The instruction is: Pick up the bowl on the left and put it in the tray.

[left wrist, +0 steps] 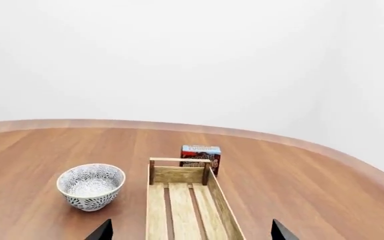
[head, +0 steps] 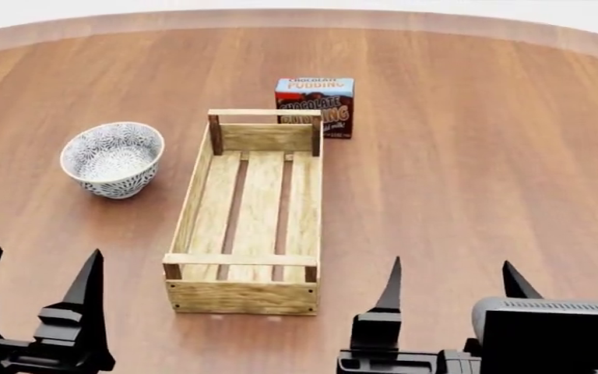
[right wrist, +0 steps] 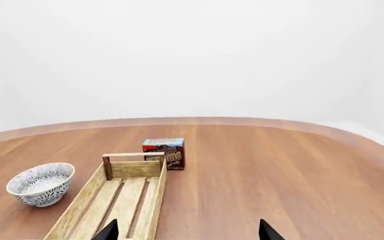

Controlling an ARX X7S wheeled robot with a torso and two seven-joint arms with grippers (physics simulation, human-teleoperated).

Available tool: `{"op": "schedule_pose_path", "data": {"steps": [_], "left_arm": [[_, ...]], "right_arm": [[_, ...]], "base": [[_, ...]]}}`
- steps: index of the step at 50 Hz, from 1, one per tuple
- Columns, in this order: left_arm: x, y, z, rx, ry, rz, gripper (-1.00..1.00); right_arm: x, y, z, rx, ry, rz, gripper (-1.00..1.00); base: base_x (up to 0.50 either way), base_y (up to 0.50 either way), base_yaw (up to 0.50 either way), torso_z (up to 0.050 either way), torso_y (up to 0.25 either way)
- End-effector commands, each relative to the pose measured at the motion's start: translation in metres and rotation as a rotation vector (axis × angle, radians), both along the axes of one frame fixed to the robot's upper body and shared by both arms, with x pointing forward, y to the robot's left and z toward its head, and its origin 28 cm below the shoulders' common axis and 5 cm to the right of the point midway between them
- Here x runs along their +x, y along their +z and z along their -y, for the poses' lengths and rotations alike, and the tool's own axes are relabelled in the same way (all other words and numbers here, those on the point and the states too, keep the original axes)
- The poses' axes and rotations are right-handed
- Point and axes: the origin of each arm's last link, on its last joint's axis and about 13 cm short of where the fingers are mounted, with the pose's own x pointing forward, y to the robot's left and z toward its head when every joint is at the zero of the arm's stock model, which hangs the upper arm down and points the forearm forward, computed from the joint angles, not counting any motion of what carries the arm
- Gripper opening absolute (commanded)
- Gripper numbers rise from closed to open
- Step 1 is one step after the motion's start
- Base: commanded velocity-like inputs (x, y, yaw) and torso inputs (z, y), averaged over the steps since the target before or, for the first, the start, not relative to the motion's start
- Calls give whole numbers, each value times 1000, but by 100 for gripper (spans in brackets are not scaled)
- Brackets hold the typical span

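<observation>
The bowl (head: 113, 158), white with a dense grey-black floral pattern, stands upright on the table to the left of the tray (head: 206, 192); it shows too in the wrist views (left wrist: 91, 186) (right wrist: 41, 183). The tray, a long light-wood crate with a slatted bottom (left wrist: 157, 215) (right wrist: 85, 202), holds nothing. My left gripper (head: 37, 273) is open near the table's front edge, nearer to me than the bowl and apart from it. My right gripper (head: 453, 279) is open at the front right, nothing between its fingers.
A chocolate pudding box (head: 316, 105) stands upright just behind the tray's far end (left wrist: 201, 157) (right wrist: 164, 152). The round wooden table (head: 486, 156) curves away at the back against a white wall.
</observation>
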Motion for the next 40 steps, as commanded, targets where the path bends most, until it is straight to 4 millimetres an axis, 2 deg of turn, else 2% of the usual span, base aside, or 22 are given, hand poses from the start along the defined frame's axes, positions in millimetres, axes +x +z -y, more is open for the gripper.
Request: {"op": "schedule_pose_path", "data": {"steps": [1, 40], "left_arm": [[1, -2, -2, 12, 18, -7, 100], [1, -5, -1, 37, -2, -4, 100]], "right_arm": [[-1, -2, -1, 23, 21, 15, 100], [-3, -4, 0, 16, 21, 0, 100]], "base": [[0, 500, 0, 0, 0], [0, 500, 0, 0, 0]]}}
